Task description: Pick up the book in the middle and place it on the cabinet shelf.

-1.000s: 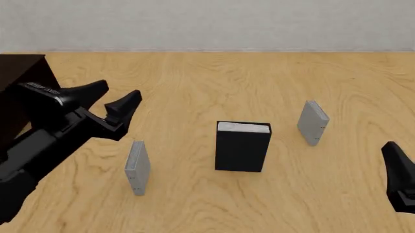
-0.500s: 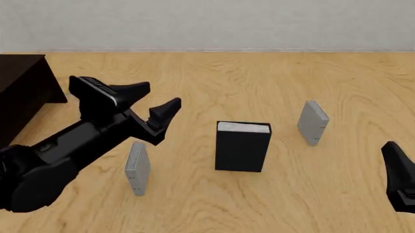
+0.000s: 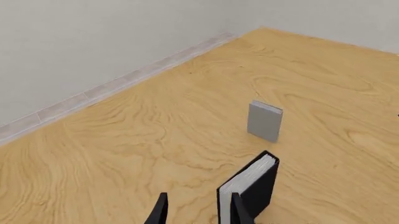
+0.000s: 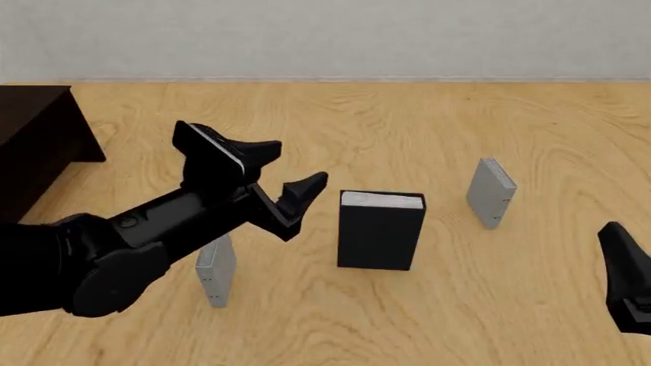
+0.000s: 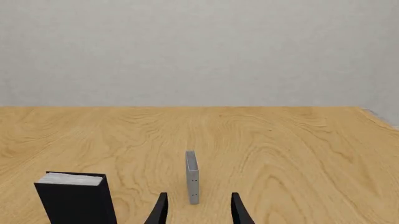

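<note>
The thick black book (image 4: 380, 232) with white page edges stands upright at the table's middle. It also shows in the left wrist view (image 3: 257, 184) and the right wrist view (image 5: 78, 200). My left gripper (image 4: 298, 163) is open and empty, in the air just left of the book's top; in its wrist view (image 3: 198, 199) the book stands right beside one finger. My right gripper (image 5: 198, 205) is open and empty, low at the front right, apart from the book. The dark brown cabinet (image 4: 36, 141) stands at the far left.
Two thin light-grey books stand upright: one (image 4: 216, 265) at the front left, partly behind my left arm, and one (image 4: 492, 192) right of the black book, also in both wrist views (image 3: 265, 121) (image 5: 192, 177). A grey wall bounds the table's far edge.
My left arm has swung right from near the cabinet to just left of the black book, gripper still open. The right arm and the books have not moved.
</note>
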You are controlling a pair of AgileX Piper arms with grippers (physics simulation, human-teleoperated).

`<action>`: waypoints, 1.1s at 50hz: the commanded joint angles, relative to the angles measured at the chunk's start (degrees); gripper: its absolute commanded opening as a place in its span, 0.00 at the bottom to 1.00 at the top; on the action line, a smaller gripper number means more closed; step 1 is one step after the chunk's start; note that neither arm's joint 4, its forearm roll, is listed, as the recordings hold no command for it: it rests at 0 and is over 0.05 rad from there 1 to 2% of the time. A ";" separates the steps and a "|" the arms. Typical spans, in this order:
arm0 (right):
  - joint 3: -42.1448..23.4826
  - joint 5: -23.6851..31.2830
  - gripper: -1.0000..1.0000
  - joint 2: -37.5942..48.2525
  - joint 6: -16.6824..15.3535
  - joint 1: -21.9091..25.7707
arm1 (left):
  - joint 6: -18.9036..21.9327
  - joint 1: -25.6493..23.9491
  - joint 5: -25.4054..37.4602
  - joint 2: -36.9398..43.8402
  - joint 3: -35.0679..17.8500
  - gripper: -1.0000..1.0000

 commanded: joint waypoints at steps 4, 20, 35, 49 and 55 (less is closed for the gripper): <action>0.00 -0.01 1.00 0.02 0.00 -0.01 | 0.13 -3.40 1.35 2.41 -2.28 1.00; 0.00 0.00 1.00 0.00 -0.01 0.00 | -0.86 -5.31 -1.16 5.92 -2.25 1.00; 0.00 -0.02 1.00 0.04 0.00 -0.01 | -1.46 -5.56 -3.06 9.35 -2.87 1.00; 0.00 -0.01 1.00 0.02 0.01 0.00 | -1.79 -5.61 -3.81 11.43 -3.64 1.00; 0.00 -0.01 1.00 0.02 0.02 -0.01 | -1.87 -5.76 -3.95 12.30 -3.98 1.00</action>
